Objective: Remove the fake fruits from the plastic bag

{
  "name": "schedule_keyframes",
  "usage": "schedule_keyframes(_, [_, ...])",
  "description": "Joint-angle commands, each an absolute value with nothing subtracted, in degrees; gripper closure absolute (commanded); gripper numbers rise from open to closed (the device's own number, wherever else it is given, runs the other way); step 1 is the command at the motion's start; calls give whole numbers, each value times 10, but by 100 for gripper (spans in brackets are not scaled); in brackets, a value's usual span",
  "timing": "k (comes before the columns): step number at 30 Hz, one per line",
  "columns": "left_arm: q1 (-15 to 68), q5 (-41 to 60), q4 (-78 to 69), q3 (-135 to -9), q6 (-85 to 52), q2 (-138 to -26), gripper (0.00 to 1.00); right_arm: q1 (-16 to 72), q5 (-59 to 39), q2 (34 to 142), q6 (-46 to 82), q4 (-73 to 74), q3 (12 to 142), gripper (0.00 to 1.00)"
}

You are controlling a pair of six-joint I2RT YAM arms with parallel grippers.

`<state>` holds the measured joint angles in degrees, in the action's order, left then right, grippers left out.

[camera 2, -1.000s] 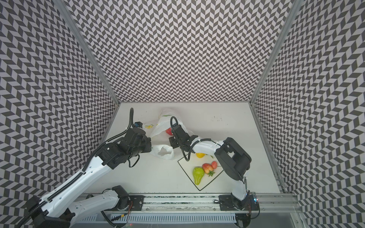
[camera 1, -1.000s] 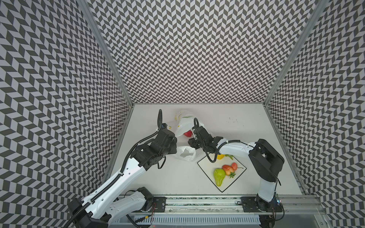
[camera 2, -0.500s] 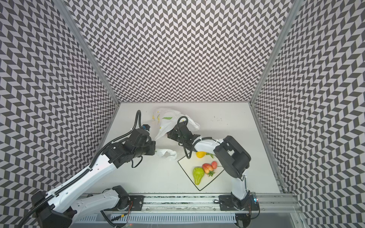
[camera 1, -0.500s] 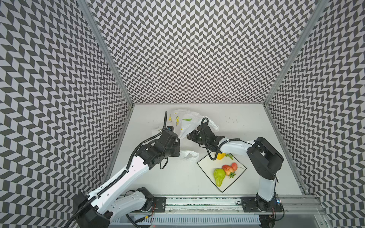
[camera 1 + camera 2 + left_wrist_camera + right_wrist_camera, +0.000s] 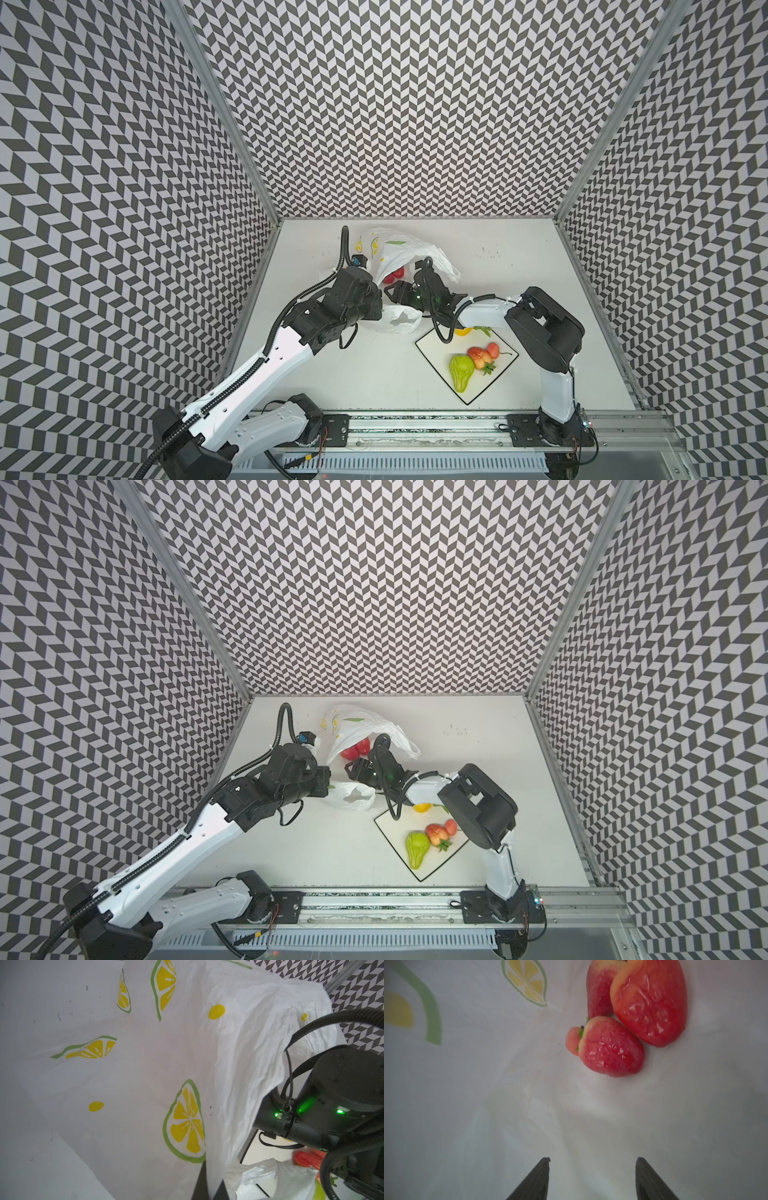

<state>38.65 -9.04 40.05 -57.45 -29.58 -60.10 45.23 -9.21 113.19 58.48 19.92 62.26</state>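
Now the right gripper (image 5: 592, 1159) is inside the plastic bag (image 5: 399, 253), its jaws apart and empty.
The left gripper (image 5: 209, 1187) is closed tight on the bag's edge and holds the mouth up. Inside lie red fake fruits (image 5: 394, 275): a strawberry (image 5: 610, 1047) touching an apple (image 5: 650, 1001), both ahead of the open fingers and apart from them. On the plate (image 5: 436, 357) lie a pear (image 5: 460, 372) and a lemon (image 5: 462, 331), half hidden under the right arm.

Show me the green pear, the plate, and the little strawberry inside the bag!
green pear (image 5: 461, 372): in a top view, on its fat middle.
plate (image 5: 434, 348): in a top view, on bare white by its corner.
strawberry (image 5: 610, 1053): right wrist view, on its red middle.
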Motion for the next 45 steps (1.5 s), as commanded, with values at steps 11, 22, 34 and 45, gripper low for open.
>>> schedule_keyframes(11, [389, -44, 380, -532, -278, -551, 100, 454, -38, 1164, 718, 202, 700, 24])
schedule_keyframes(22, [388, -47, 399, -519, -291, -548, 100, 452, 66, 1189, 680, 171, 741, 24])
schedule_keyframes(34, [389, -38, 387, -498, -288, -551, 100, 439, 142, 1180, 536, 265, 696, 23])
schedule_keyframes(45, [389, -34, 388, -490, -284, -547, 100, 431, 133, 1222, 525, 280, 737, 17])
